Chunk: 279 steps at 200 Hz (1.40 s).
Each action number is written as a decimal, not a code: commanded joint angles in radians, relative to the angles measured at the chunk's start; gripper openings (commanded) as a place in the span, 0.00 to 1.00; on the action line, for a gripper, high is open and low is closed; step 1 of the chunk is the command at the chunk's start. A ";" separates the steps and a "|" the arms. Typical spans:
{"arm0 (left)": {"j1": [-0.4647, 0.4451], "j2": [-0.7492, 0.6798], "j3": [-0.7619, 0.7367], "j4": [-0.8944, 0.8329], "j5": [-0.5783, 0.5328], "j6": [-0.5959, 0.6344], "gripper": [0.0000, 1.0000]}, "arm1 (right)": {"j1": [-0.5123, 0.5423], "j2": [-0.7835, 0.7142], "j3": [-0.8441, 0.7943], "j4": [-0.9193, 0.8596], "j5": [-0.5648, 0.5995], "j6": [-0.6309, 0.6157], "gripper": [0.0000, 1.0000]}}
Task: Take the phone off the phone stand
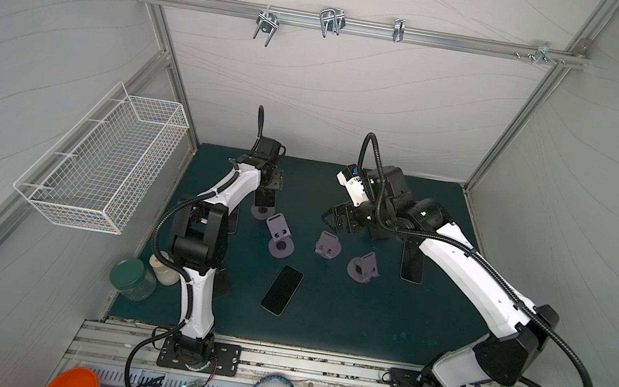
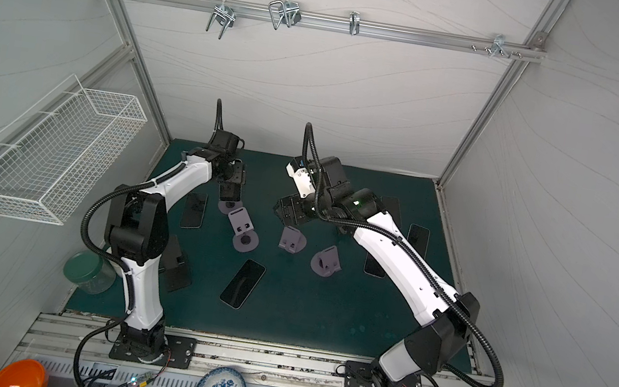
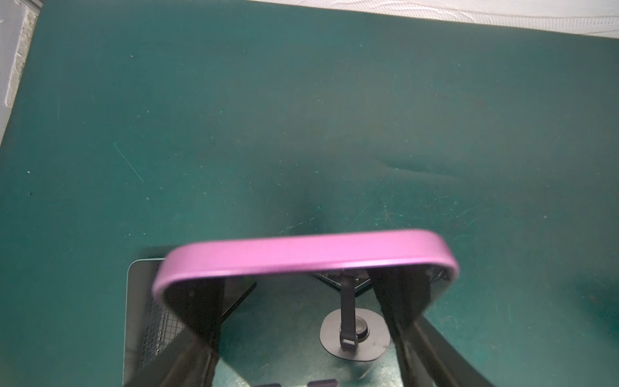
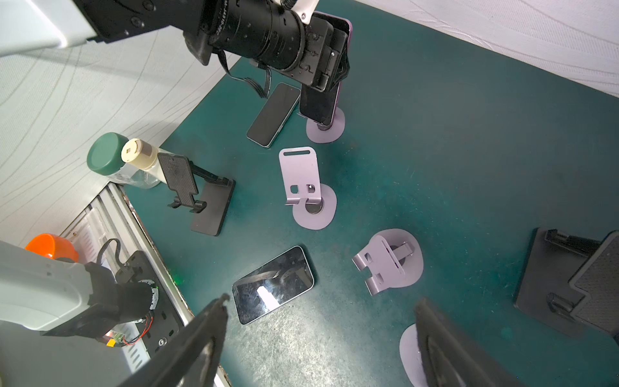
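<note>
Left pincer [image 3: 301, 281] and phone [image 3: 304, 253] at the far left of the green mat [image 1: 321, 322]. The phone stands on end on the phone stand [image 4: 326, 130], a lilac one with a round base. In the right wrist view its lower end meets the stand just above that base. The pincer sits over the phone's upper part and is clenched on it. Its two black fingers [image 3: 197, 301] lie against the long sides of the phone just under the purple top edge. In the left wrist view that edge bridges the gap between them and is slightly blurred. In both top views the pincer's body covers the upper part of the phone, and the stand's base shows just nearer than it. The right pincer [image 4: 321, 300] hangs over the far middle of the mat, well apart from the phone and to its right; it is released, its fingers wide apart. Flat on the mat lie a second phone [image 4: 273, 114], just left of the occupied stand, and a third phone [image 4: 273, 284], near the middle. An empty lilac stand [image 4: 310, 187] stands just nearer than the occupied one, and another empty stand [image 4: 388, 264] stands to its right. A black stand [image 4: 197, 197] is near the left edge, beside a green-lidded jar [image 4: 107, 154].
</note>
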<state>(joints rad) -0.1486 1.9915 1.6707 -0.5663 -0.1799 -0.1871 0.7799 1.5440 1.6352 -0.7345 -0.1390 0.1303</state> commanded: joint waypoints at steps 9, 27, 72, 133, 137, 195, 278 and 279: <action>0.016 -0.009 0.003 0.029 0.009 0.001 0.75 | 0.006 0.010 0.022 -0.021 -0.001 -0.021 0.89; 0.021 -0.013 -0.003 0.034 0.010 0.002 0.75 | 0.006 0.014 0.030 -0.020 -0.001 -0.023 0.88; 0.023 -0.020 -0.005 0.038 0.013 0.002 0.74 | 0.008 0.013 0.038 -0.022 -0.001 -0.017 0.88; 0.026 -0.020 -0.002 0.030 0.017 0.008 0.74 | 0.007 0.005 0.024 -0.011 -0.002 -0.005 0.87; 0.026 -0.022 -0.002 0.031 0.016 0.007 0.74 | 0.008 0.005 0.025 -0.011 -0.002 -0.003 0.87; 0.027 -0.034 -0.003 0.035 0.026 0.010 0.71 | 0.009 -0.010 0.010 -0.013 0.002 -0.003 0.87; 0.028 -0.021 -0.001 0.031 0.005 0.014 0.83 | 0.008 -0.012 0.004 -0.011 -0.002 -0.001 0.87; 0.028 -0.021 -0.001 0.031 0.005 0.014 0.83 | 0.008 -0.012 0.004 -0.011 -0.002 -0.002 0.87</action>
<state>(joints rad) -0.1287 1.9903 1.6653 -0.5507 -0.1585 -0.1753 0.7799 1.5513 1.6371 -0.7345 -0.1383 0.1280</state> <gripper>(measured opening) 0.812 0.871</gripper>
